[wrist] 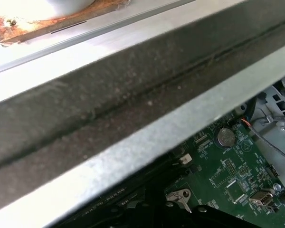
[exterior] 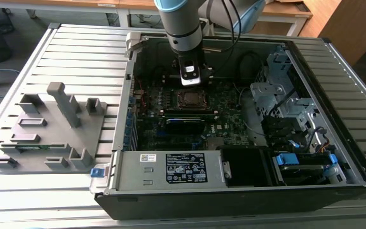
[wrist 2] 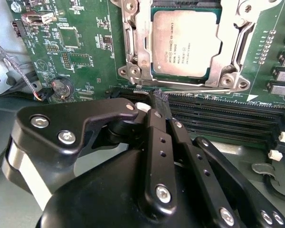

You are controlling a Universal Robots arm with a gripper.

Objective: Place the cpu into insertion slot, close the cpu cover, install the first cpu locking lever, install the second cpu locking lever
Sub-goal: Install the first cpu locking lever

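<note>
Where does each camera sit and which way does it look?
Exterior view: off the arm, looking down into the computer case; arm and gripper show.
Second wrist view: on the arm, looking past the gripper at the cpu.
First wrist view: on the arm, looking over a case wall at the motherboard.
Both wrist views share the coin battery.

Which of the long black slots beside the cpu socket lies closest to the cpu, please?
The slot right alongside the thin wire lever; the others run parallel to it, farther from the cpu.
</note>
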